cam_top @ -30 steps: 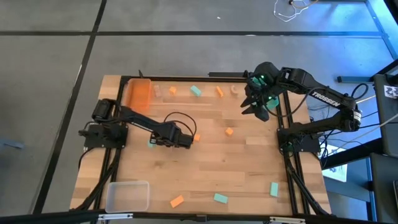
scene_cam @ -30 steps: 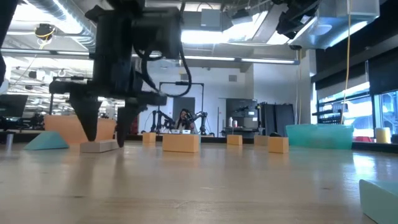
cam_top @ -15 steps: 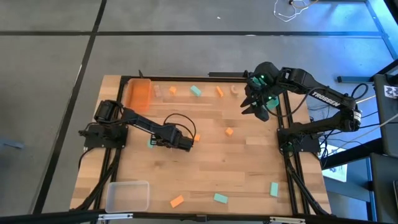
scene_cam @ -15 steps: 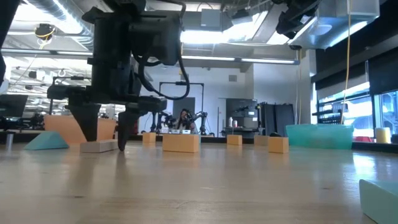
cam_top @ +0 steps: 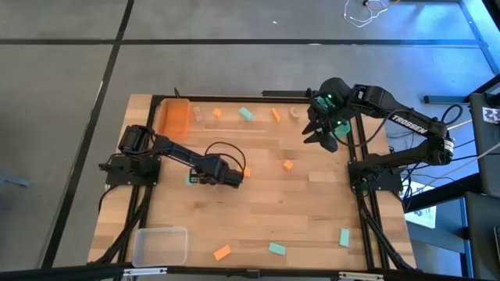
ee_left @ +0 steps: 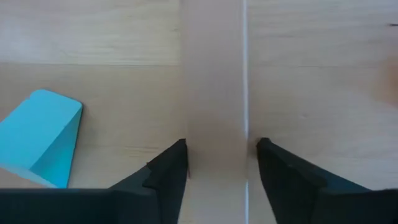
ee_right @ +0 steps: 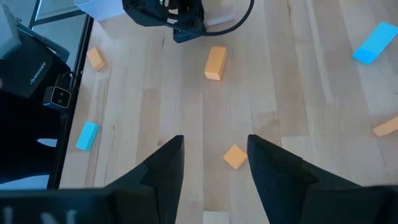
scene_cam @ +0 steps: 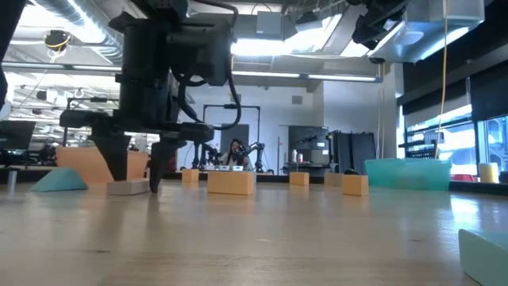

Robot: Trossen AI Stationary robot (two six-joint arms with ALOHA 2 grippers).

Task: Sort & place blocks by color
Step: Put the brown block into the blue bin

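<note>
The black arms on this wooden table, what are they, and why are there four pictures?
They are two robot arms, each ending in a two-finger gripper. One picture looks straight down on the table, one looks level across it, and one comes from each wrist. Small orange blocks and teal blocks lie scattered, with an orange bin and a clear bin at the left corners. The left gripper is down at the middle, its fingers either side of a pale wood block, not clamped. The right gripper hangs open and empty near the far right corner.
</note>
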